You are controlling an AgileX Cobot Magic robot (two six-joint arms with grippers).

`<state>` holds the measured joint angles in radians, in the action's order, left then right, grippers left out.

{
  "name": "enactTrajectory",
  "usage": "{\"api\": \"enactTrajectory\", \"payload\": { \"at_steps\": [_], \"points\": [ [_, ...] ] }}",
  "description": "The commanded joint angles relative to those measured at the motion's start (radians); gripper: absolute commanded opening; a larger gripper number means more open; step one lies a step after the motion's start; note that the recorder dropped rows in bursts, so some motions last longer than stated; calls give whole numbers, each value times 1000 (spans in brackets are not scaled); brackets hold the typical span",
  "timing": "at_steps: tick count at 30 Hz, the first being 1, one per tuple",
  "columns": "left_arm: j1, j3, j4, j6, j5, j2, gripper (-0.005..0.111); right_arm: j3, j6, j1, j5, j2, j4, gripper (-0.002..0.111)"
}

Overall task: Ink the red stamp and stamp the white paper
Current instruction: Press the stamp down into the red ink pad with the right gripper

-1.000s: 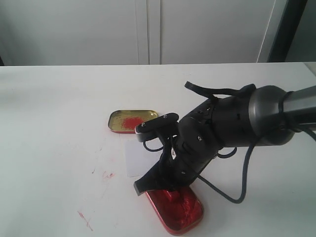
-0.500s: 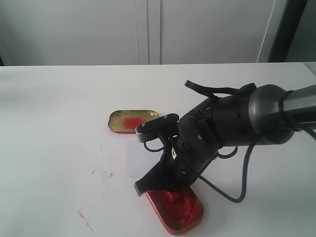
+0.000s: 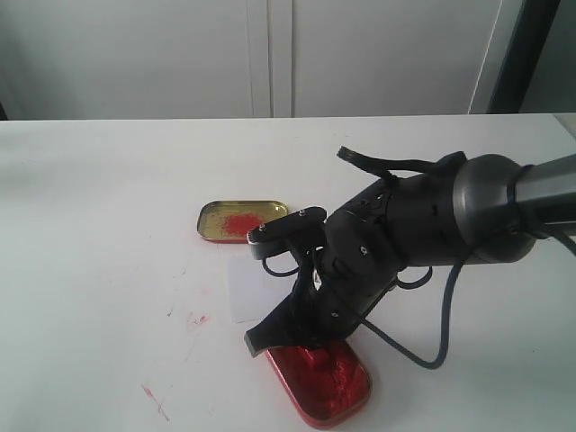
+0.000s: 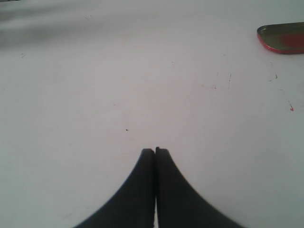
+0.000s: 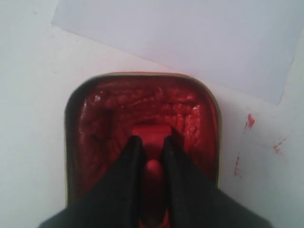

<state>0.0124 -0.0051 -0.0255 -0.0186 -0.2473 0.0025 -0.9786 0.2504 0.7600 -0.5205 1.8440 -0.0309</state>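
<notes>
My right gripper is shut on the red stamp, holding its knob handle between the black fingers. The stamp's block sits down in the red ink of the oval ink tin. In the exterior view the right gripper hangs over the ink tin at the front, and the stamp's red block shows just below the gripper there. The white paper lies just beyond the tin; the white paper is partly covered by the arm. My left gripper is shut with nothing in it, over bare table, out of the exterior view.
A shallow gold tin lid with a red smear lies behind the paper, and the lid also shows at the edge of the left wrist view. Red ink marks spot the white table left of the paper.
</notes>
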Motion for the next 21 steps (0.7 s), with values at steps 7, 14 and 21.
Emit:
{"api": "enactTrajectory", "payload": {
  "at_steps": [7,14,21],
  "points": [
    [0,5,2,1,1,-3,0,26,-6,0,-134,44,-6,0],
    [0,5,2,1,1,-3,0,-26,-6,0,-160,-49,-6,0],
    [0,5,2,1,1,-3,0,-69,-6,0,-169,-86,-4,0]
  ]
}}
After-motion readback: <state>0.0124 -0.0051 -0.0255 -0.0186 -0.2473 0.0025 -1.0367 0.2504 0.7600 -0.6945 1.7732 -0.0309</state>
